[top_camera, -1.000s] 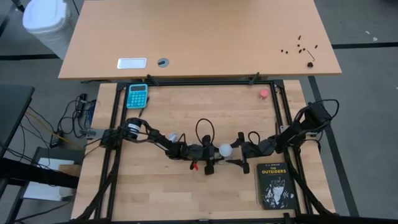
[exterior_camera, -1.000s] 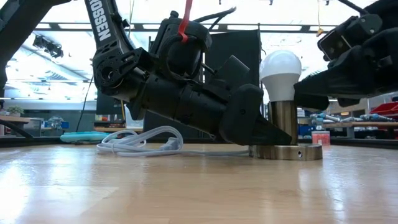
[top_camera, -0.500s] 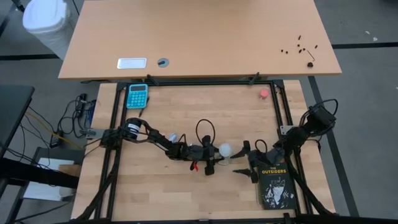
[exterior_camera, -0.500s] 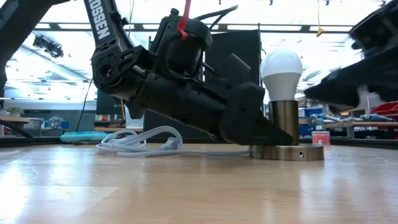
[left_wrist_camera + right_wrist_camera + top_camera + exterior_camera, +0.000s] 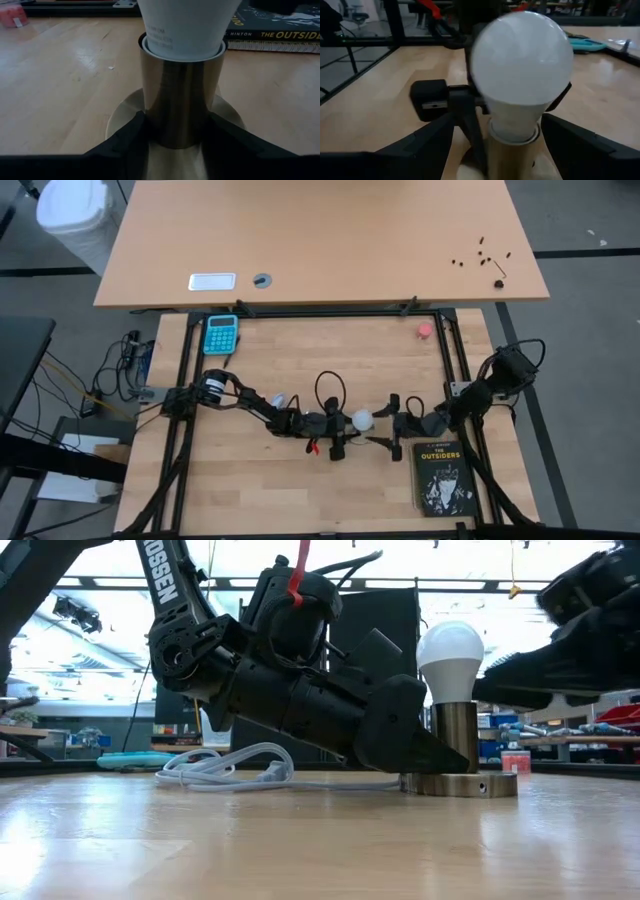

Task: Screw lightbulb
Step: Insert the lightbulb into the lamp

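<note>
While the left hand (image 5: 425,755) clamps the socket (image 5: 459,782), the right hand (image 5: 495,145) — open and nearing the lightbulb (image 5: 451,660) — should close squarely, then twist gently.

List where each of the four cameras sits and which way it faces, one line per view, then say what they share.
High view: overhead, straight down; both arms, the lightbulb between the left gripper and right gripper.
Low view: at table height, looking level across; left arm fills the middle, bulb in the socket.
Left wrist view: faces the socket post; its own fingers flank it.
Right wrist view: faces the bulb; its own fingers spread either side.
Shared: bulb seated upright in socket.
</note>
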`<action>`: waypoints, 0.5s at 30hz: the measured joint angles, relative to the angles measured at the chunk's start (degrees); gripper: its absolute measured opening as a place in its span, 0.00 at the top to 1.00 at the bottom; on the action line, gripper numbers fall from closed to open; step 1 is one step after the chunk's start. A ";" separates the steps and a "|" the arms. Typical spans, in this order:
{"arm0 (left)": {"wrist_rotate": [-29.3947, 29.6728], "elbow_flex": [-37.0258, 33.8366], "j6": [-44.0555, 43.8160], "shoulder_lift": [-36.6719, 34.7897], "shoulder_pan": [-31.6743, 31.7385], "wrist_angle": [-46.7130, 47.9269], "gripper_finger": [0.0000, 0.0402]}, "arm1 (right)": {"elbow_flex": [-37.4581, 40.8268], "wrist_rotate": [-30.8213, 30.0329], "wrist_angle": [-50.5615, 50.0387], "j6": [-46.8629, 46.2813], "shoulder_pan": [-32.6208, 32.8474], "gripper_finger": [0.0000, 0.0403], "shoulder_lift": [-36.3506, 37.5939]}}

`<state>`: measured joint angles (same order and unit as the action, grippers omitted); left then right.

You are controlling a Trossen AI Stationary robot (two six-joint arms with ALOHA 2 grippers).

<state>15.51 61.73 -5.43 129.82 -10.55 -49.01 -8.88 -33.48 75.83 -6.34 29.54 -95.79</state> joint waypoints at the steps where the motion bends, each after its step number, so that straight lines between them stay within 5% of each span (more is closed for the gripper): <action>1: -0.02 -0.02 0.00 0.00 0.00 -0.10 0.52 | 0.00 2.11 -0.02 0.15 -1.53 0.23 0.00; 15: -0.79 -0.02 0.28 0.07 -0.02 -1.03 0.52 | -0.16 27.04 2.64 7.65 -15.20 0.23 -0.06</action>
<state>14.72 61.71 -5.15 129.88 -10.57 -50.04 -9.04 -6.44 78.47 1.30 14.33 -95.85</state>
